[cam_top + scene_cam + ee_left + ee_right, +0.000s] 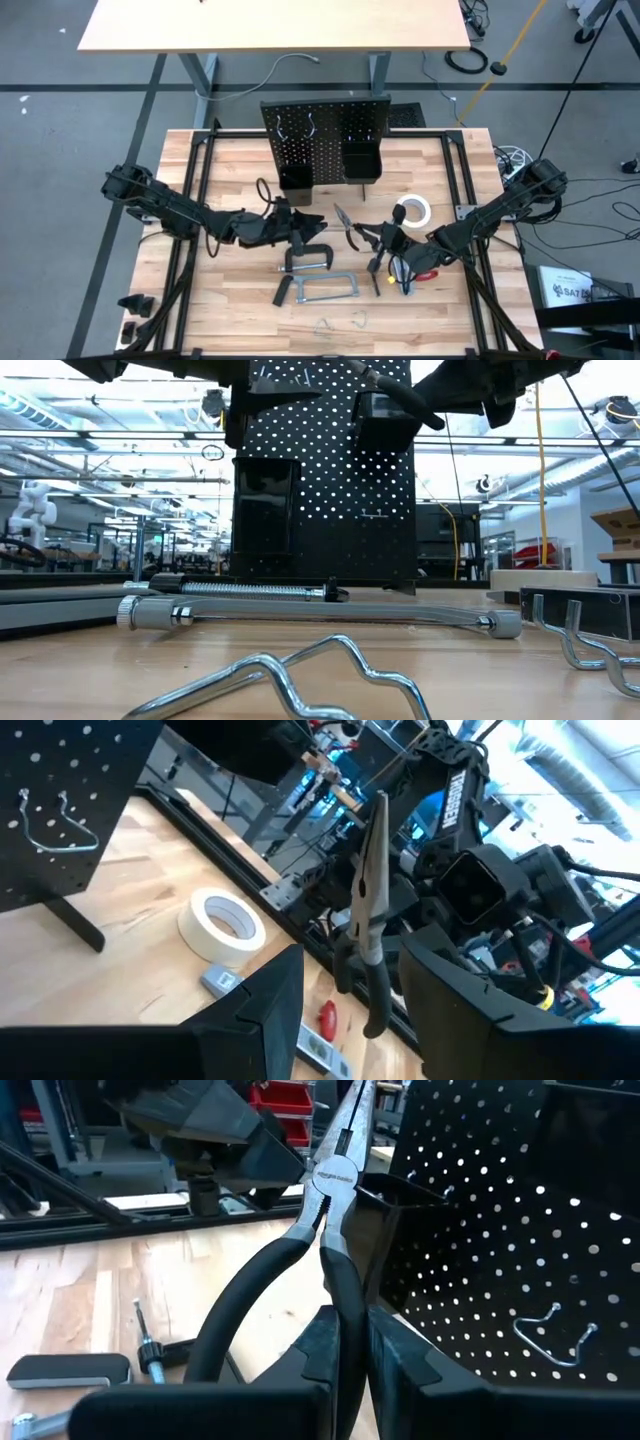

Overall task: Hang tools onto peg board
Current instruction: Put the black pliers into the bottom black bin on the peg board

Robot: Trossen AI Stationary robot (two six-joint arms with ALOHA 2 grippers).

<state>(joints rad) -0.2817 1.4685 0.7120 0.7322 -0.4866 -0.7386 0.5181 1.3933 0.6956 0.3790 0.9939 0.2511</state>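
Observation:
The black peg board [325,140] stands upright at the table's far middle, with two bins and wire hooks [555,1330] on it. My right gripper [385,240] is shut on black-handled pliers [346,224], near the board's front, nose toward the board. My left gripper [300,225] hovers left of the pliers, open and empty; its fingers frame the left wrist view [350,1020]. A white tape roll [412,210], a black C-clamp [305,258], a grey hacksaw [325,290] and a red-handled tool [425,272] lie flat on the table. My right gripper pinches one black handle of the pliers [342,1305] between its two fingers, which lie along the handle. The other handle [245,1295] spreads off beside the fingers. The pliers are lifted clear of the table, nose [350,1120] pointing away from the gripper toward the peg board.
Two loose wire hooks [340,322] lie near the table's front edge, close in the low view [300,670] with the hacksaw [320,612] behind them. A black frame runs along the table's sides. Another table stands beyond the far edge.

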